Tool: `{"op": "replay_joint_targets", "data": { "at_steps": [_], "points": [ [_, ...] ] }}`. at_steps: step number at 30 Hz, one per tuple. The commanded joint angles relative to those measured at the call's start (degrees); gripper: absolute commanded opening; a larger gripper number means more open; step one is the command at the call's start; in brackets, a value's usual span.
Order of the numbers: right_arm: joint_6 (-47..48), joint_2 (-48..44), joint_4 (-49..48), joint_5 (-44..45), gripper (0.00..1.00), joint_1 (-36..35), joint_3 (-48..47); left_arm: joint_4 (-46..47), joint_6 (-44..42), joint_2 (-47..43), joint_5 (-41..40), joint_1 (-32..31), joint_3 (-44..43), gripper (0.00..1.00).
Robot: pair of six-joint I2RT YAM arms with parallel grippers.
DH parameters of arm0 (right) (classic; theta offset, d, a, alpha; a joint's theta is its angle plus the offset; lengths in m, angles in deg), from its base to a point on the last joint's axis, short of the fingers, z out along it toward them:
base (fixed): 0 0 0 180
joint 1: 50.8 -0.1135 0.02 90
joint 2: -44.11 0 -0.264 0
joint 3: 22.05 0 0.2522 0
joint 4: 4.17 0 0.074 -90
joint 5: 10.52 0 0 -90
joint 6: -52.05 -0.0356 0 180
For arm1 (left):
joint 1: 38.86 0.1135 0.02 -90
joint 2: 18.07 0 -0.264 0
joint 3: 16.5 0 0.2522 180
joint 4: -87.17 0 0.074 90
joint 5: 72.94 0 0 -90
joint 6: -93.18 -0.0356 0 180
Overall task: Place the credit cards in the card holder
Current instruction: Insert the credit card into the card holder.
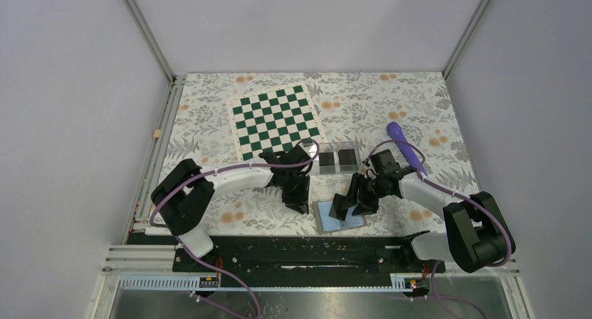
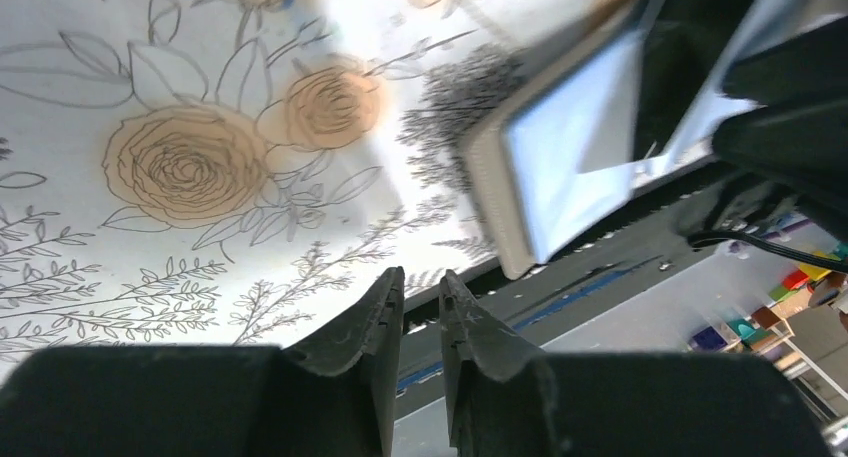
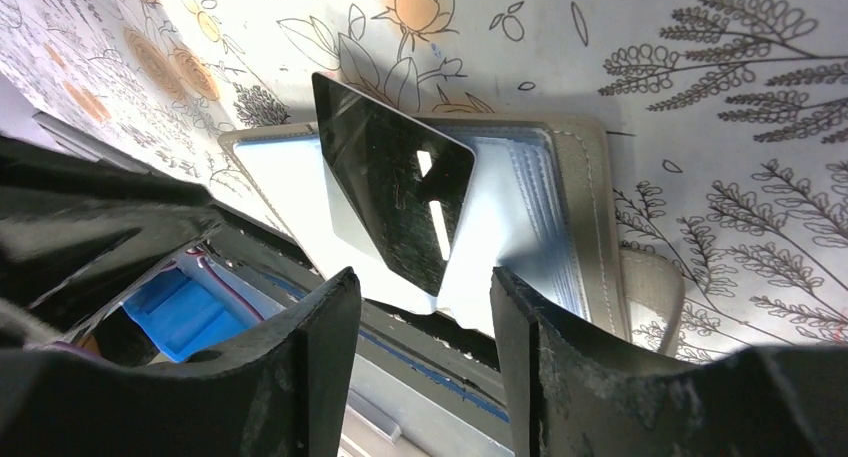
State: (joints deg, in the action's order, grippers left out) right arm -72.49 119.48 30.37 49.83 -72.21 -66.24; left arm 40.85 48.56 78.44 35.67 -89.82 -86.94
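The clear card holder (image 1: 338, 160) stands just below the chessboard mat, with two black cards (image 1: 327, 158) in its compartments. The taupe wallet (image 1: 338, 218) lies open near the front edge, light-blue inside up. In the right wrist view a black credit card (image 3: 395, 192) lies tilted on the open wallet (image 3: 570, 207), partly tucked in a sleeve. My right gripper (image 1: 352, 204) (image 3: 425, 297) is open and empty just above the wallet. My left gripper (image 1: 299, 193) (image 2: 422, 297) hovers left of the wallet (image 2: 560, 167), its jaws almost together with nothing between them.
A green-and-white chessboard mat (image 1: 276, 120) lies at the back middle. A purple pen-like object (image 1: 405, 144) lies to the right of the card holder. The black base rail (image 1: 300, 253) runs along the table's front edge. Grey walls enclose the floral table.
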Motion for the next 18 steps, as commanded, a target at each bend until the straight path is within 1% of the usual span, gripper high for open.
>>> {"op": "replay_joint_targets", "data": {
  "at_steps": [1,5,8,13,18],
  "points": [
    [-0.7,1.4,-2.2,3.5,0.58,-0.4,0.3,0.7,-2.4,-3.3,-2.2,0.1,-6.2,0.21],
    [-1.1,1.6,-2.7,3.8,0.57,-0.4,0.7,7.6,-0.4,0.7,2.5,0.2,-9.3,0.21],
    [-1.3,2.4,-3.4,3.6,0.56,-0.3,0.9,11.4,0.8,6.0,3.5,0.3,-11.2,0.21],
    [-2.7,3.1,-5.2,2.8,0.56,-0.3,1.7,19.6,4.2,13.1,5.4,0.8,-10.5,0.21],
    [-3.8,4.2,-7.9,1.8,0.55,0.6,2.9,24.5,6.3,16.4,5.9,1.1,-9.8,0.21]
  ]
}}
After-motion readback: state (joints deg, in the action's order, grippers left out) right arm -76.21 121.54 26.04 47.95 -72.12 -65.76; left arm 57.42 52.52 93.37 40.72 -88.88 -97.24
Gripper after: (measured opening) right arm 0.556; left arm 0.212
